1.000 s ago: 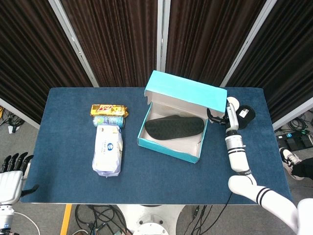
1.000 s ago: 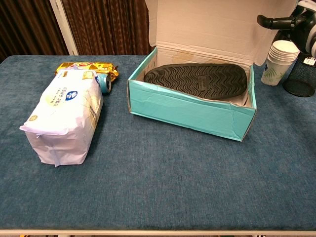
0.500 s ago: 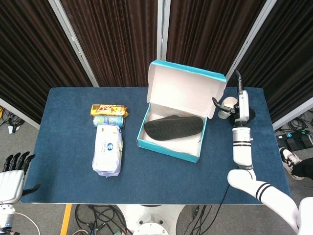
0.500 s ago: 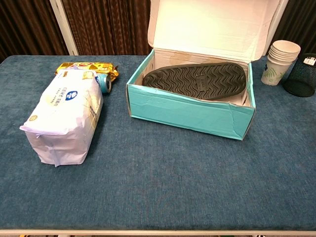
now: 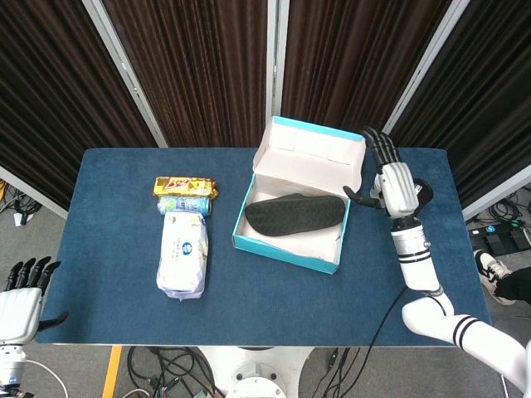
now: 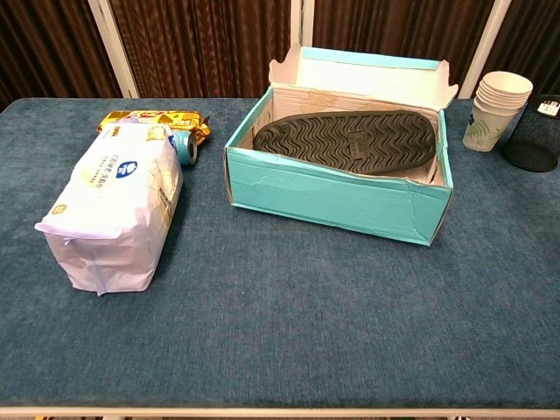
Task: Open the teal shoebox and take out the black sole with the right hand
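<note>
The teal shoebox stands at the table's middle right with its lid folded fully back. Inside lies the black sole, tread up and uncovered. My right hand hovers just right of the lid's edge, fingers spread and pointing away, holding nothing; the chest view does not show it. My left hand hangs off the table's near left corner, fingers apart and empty.
A white tissue pack, a blue can and a yellow snack bag lie at the left. Stacked paper cups and a black mesh holder stand at the far right.
The lid has swung from half raised to folded back behind the box. My right hand has risen and turned, still open, beside the lid.
</note>
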Tool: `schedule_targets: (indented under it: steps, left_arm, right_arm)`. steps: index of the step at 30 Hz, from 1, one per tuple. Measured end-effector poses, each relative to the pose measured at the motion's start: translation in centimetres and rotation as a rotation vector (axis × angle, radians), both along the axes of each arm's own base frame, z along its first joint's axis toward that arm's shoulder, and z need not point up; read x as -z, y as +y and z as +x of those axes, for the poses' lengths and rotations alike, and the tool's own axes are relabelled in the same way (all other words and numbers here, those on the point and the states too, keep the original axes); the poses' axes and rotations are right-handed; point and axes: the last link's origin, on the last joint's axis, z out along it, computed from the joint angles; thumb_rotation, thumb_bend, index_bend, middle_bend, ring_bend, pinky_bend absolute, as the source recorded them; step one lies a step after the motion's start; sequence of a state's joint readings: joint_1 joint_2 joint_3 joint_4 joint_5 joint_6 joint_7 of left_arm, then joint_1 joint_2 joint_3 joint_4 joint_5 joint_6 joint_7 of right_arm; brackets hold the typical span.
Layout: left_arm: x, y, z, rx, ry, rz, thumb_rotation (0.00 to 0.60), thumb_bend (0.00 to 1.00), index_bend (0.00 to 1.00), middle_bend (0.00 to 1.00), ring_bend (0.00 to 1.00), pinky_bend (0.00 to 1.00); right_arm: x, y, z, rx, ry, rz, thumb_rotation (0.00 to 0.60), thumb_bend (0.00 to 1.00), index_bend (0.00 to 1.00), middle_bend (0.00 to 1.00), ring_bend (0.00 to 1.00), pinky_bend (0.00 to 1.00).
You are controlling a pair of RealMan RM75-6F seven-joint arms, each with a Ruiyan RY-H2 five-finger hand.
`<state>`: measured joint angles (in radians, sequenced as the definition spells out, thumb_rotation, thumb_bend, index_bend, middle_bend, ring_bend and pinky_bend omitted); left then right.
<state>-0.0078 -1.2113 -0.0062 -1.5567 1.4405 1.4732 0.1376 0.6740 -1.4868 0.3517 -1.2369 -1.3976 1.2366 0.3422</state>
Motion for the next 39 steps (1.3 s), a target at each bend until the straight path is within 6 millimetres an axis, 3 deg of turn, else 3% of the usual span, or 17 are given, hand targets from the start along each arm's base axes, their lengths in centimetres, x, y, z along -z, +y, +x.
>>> schedule_targets:
  steps: [4, 12, 22, 30, 39]
  left_arm:
    - [0.0, -0.3, -0.3, -0.006, -0.007, 0.004, 0.6, 0.0, 0.16, 0.07, 0.03, 0.02]
    - [0.0, -0.8, -1.0, -0.026, -0.019, 0.008, 0.6, 0.0, 0.16, 0.07, 0.03, 0.02]
    - [0.1, -1.1, -1.7, -0.042, -0.028, 0.01, 0.6, 0.0, 0.16, 0.07, 0.03, 0.02]
    - [0.3, -1.0, -2.0, -0.047, -0.035, 0.004, 0.6, 0.0, 0.16, 0.07, 0.03, 0.02]
    - [0.3, -1.2, -2.4, -0.062, -0.039, 0.004, 0.6, 0.0, 0.16, 0.07, 0.03, 0.02]
  right_arm:
    - [1.4, 0.3, 1.0, -0.006, 0.231, 0.074, 0.6, 0.09, 0.14, 0.12, 0.01, 0.05]
    - [5.5, -0.6, 3.6, 0.027, 0.55, 0.235, 0.6, 0.09, 0.14, 0.14, 0.04, 0.08]
    - [10.9, -1.2, 6.1, 0.049, 0.761, 0.253, 0.6, 0.09, 0.14, 0.16, 0.07, 0.0]
    - [14.2, -1.3, 7.0, 0.054, 0.925, 0.204, 0.6, 0.09, 0.15, 0.16, 0.05, 0.0]
    - [16.2, -2.2, 7.5, 0.082, 0.994, 0.181, 0.6, 0.09, 0.16, 0.2, 0.04, 0.0]
